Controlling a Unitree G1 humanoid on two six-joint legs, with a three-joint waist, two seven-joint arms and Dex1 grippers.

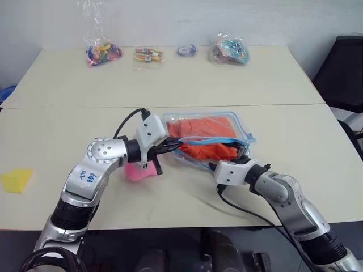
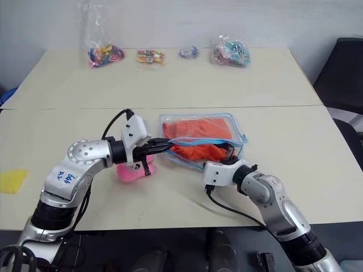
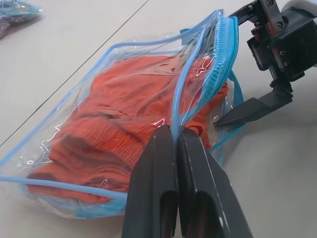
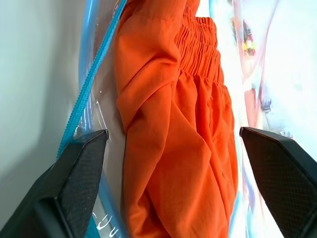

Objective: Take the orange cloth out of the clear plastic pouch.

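In the left eye view, the clear plastic pouch (image 1: 211, 139) lay at centre frame on the counter (image 1: 283, 85), the orange cloth (image 1: 204, 131) still inside. In the left wrist view, the left tool (image 3: 177, 136) was clamped on the pouch's blue zipper edge. In the right wrist view, the right tool (image 4: 173, 134) stood wide open, straddling the cloth at the pouch mouth, gripping nothing.

Cloth (image 1: 199, 129) inside pouch (image 1: 241, 126) mid-table, four small bags (image 1: 102, 53) lined behind

Two beige tables (image 1: 170, 85) pushed together (seam visible), pale wall (image 1: 187, 20) behind, dark chair (image 1: 343, 71) right.
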